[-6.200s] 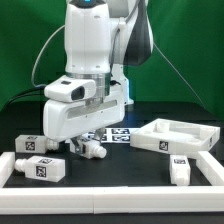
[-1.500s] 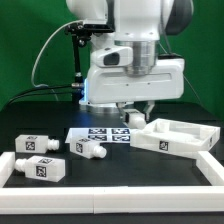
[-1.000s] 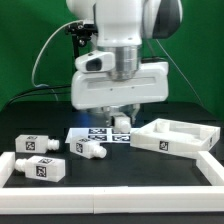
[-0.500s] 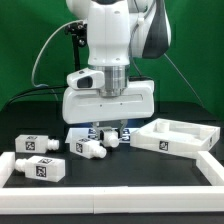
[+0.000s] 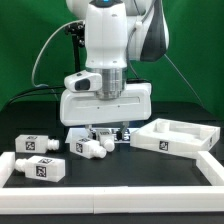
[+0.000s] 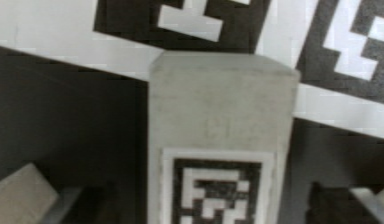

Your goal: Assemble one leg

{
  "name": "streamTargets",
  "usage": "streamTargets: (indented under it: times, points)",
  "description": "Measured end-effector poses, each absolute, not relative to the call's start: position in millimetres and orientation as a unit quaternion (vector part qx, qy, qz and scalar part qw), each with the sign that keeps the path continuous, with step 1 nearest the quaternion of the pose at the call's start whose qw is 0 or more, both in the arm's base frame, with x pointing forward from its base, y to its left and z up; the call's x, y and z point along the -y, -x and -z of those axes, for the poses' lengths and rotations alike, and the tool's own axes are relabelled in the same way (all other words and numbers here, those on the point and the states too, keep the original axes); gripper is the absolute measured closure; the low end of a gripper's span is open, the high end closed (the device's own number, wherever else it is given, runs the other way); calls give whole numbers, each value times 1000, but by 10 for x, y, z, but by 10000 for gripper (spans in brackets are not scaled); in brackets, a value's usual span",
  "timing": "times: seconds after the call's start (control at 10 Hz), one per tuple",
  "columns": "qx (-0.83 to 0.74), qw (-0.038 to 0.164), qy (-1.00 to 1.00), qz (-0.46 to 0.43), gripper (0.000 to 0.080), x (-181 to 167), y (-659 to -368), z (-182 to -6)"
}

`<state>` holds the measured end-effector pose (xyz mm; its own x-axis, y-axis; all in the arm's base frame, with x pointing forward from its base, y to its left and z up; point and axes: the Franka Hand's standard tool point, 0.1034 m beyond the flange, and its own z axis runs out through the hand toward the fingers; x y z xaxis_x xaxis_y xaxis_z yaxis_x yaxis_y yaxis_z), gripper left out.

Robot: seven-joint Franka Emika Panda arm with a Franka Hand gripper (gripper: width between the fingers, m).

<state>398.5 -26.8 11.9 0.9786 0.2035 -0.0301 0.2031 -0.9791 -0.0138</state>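
Observation:
In the wrist view one leg [image 6: 215, 110], a white block with a square tag on its side, lies between my open gripper [image 6: 192, 200]. One fingertip [image 6: 29, 195] shows on each side, with a dark gap to the leg. In the exterior view my gripper [image 5: 107, 133] is down at the table, over this leg [image 5: 107, 140], which it mostly hides. A second leg [image 5: 88, 148] lies just to the exterior view's left of it. Two more legs [image 5: 30, 143] [image 5: 45, 168] lie at the far left.
The large white square panel [image 5: 165, 143] with a raised rim lies at the exterior view's right. The marker board [image 5: 122, 137] lies under and behind my gripper, and shows in the wrist view [image 6: 64, 58]. A low white rail [image 5: 110, 185] runs along the front.
My gripper has come down from high above the panel side toward the left, to table level by the marker board. The leg seen at the front right 6.2 s ago is gone from there.

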Motion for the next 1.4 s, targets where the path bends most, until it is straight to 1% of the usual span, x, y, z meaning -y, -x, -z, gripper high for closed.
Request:
streamTargets:
  times: [0.1,0.2,0.3,0.4,0.5,0.6,0.7,1.0,1.1,1.3,1.4]
  points:
    - [83,14,996,-29,179,199,-3964,-230]
    - [59,19,998,-31,179,120,-3951,-374]
    - [26,23,999,-36,155,-6,-3920,-508]
    - [-6,24,999,-35,151,-151,-3892,-588]
    - [-50,22,998,-37,151,-317,-3884,-606]
    - [-84,23,995,-40,150,-470,-3886,-595]
    - [-81,22,996,-40,150,-515,-3929,-572]
    - [-79,21,996,-41,150,-506,-3928,-562]
    - [-100,21,994,-37,150,-516,-3907,-547]
    - [-219,14,975,-28,150,-627,-3585,-388]
    - [-248,10,968,-29,150,-732,-3514,-290]
